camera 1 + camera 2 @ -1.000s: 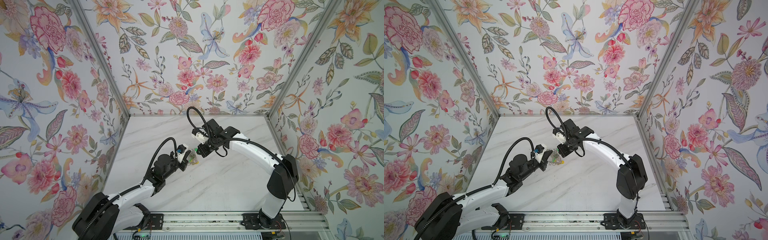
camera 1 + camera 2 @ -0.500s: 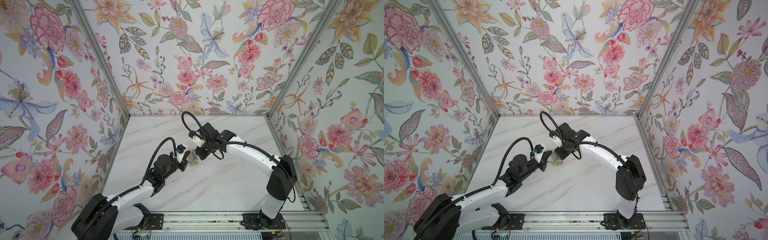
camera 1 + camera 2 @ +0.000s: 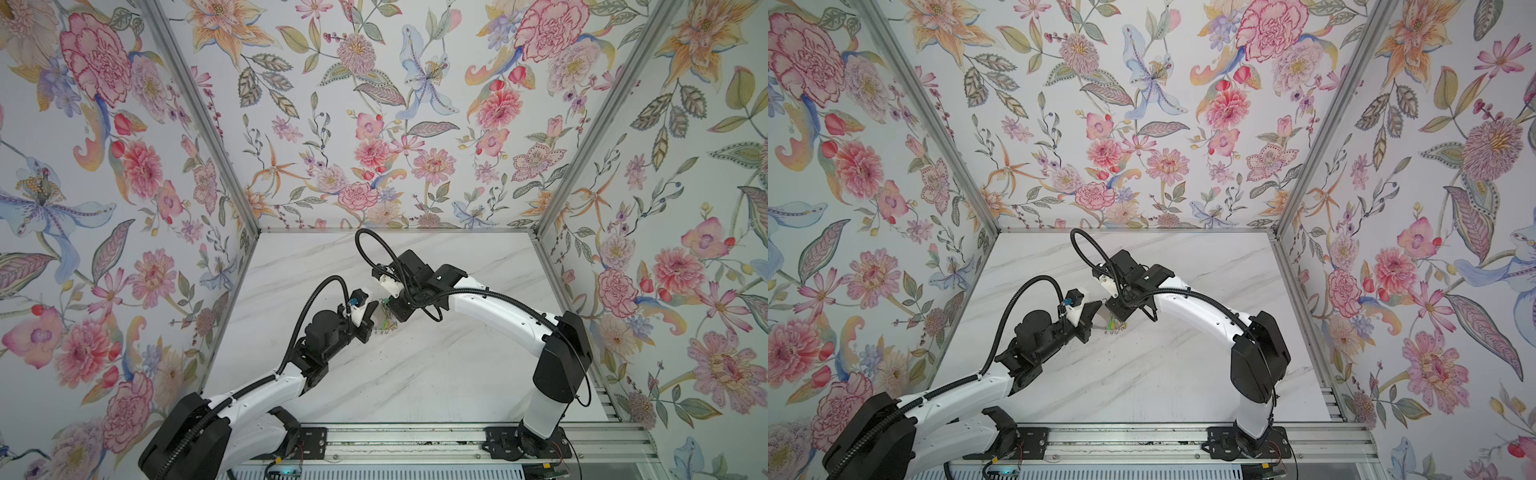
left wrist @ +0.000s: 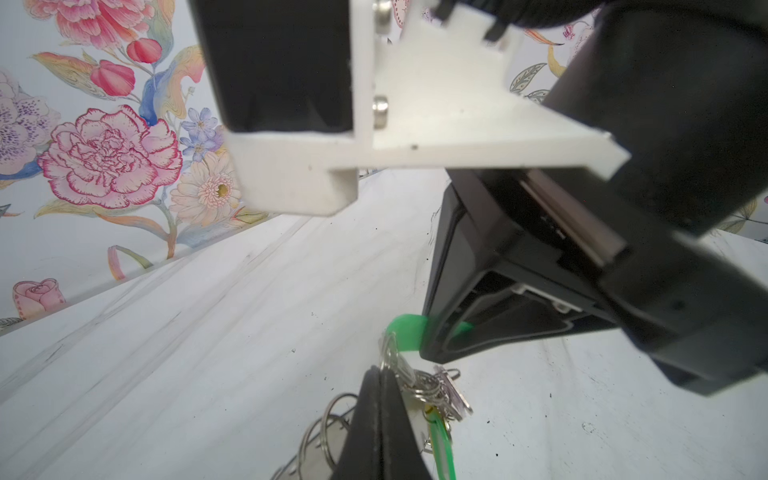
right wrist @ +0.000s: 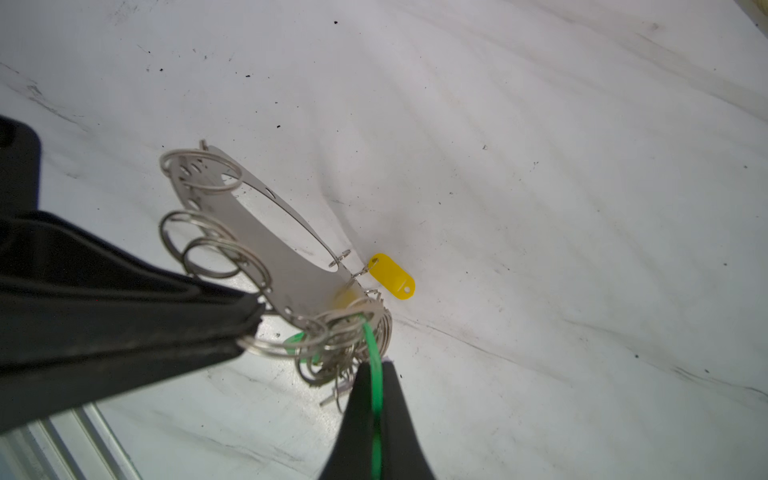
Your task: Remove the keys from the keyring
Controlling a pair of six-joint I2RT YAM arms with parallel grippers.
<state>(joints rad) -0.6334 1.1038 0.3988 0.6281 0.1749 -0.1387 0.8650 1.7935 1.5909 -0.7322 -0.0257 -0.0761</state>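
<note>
Biggest thing first: we've got walls (image 3: 374,104) papered in a busy flower print, pinks, oranges and soft blues on pale grey, with bare aluminium posts (image 3: 199,116) in the corners. The table (image 3: 415,374) is a smooth white marble-look slab with grey veins, peppered with dark specks up close.

The left arm (image 3: 257,395) and right arm (image 3: 498,307), glossy white shells with matte black joints, meet around the table's middle. That's where the keyring (image 5: 266,237) is: a flat, dull grey metal crescent, tilted, with thin shiny wire rings (image 5: 208,249) looped along its outer edge.

The left gripper (image 4: 380,374) is pinched tight on the keyring by one of those rings, its rubbery black fingers pressed together. The right gripper (image 5: 374,368) is clamped on a green tag (image 4: 405,332), bright plastic that we see edge-on from its own camera. A glossy yellow tag (image 5: 390,276), oblong with rounded ends, hangs from a small ring on the plate.
</note>
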